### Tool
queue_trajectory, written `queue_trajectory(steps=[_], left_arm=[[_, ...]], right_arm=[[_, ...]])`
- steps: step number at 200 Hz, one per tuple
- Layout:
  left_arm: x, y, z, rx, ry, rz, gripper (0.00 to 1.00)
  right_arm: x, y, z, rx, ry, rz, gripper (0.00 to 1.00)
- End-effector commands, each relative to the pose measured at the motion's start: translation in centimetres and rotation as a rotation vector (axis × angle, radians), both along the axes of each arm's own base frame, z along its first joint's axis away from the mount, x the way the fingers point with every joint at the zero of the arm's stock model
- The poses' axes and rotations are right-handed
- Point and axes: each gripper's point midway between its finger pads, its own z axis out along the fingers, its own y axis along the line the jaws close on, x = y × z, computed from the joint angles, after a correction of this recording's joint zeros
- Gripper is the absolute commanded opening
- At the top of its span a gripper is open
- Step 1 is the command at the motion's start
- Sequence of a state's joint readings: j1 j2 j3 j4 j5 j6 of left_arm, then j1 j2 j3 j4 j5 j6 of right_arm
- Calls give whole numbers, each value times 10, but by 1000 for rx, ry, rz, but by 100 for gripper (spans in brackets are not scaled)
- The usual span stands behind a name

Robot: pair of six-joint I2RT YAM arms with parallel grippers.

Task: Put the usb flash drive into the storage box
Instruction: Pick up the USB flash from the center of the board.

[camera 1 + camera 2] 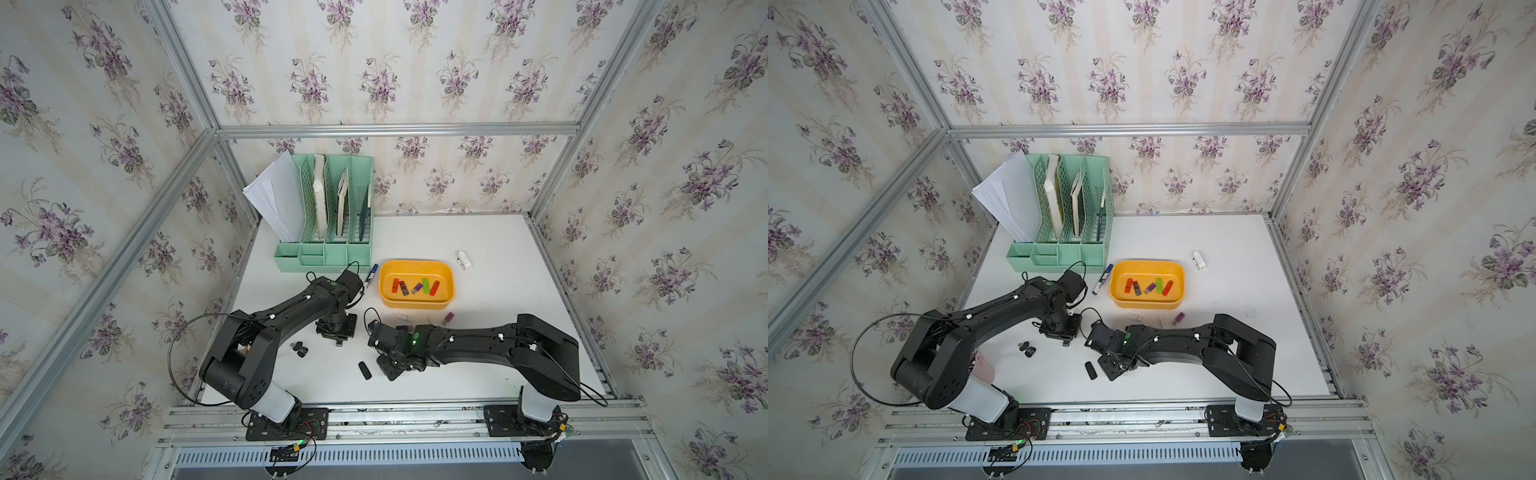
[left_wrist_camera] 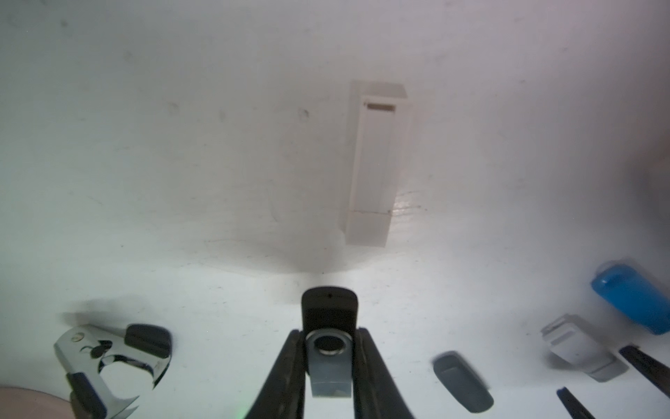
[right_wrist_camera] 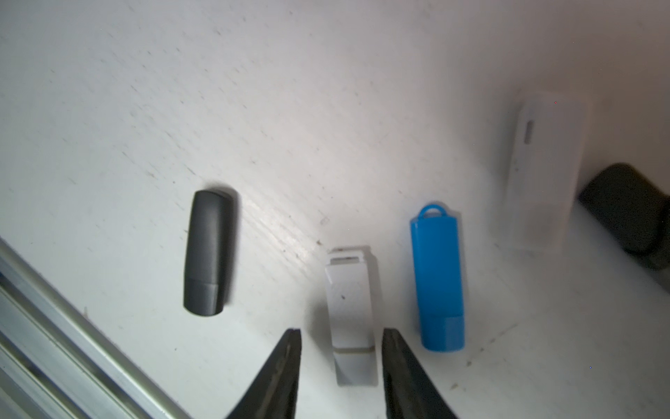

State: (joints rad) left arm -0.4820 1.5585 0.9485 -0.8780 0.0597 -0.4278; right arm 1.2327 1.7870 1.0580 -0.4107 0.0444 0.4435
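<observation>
My left gripper [image 2: 329, 332] is shut on a black usb flash drive with a silver swivel cover [image 2: 329, 359], low over the table in front of the left arm [image 1: 338, 341]. The open right gripper [image 3: 341, 332] straddles a white drive [image 3: 353, 315] lying on the table, with a gap on one side. A blue drive [image 3: 438, 279] and a dark grey drive [image 3: 210, 252] lie either side of it. The yellow-orange storage box [image 1: 415, 305] stands behind both grippers and holds several coloured drives.
A clear-white drive [image 2: 377, 163] lies ahead of the left gripper and a staple remover [image 2: 112, 359] beside it. A purple drive [image 1: 448, 318] and a white one [image 1: 403, 317] lie before the box. A marker [image 1: 371, 275], a mint-green organizer [image 1: 328, 216] and a white clip [image 1: 464, 260] stand further back.
</observation>
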Motion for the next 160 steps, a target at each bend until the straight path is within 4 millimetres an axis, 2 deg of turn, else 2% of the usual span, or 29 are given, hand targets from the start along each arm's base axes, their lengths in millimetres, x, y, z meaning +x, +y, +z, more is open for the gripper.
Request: queue_trajectory(steps=[1, 108, 160], left_arm=[[-6, 2, 2, 2, 20, -4, 25], [-3, 4, 9, -3, 5, -2, 25], [-3, 5, 11, -8, 5, 1, 25]], right_arm=[[1, -3, -3, -25, -6, 4, 40], [6, -9, -9, -105, -22, 0, 27], [11, -9, 2, -90, -49, -14, 21]])
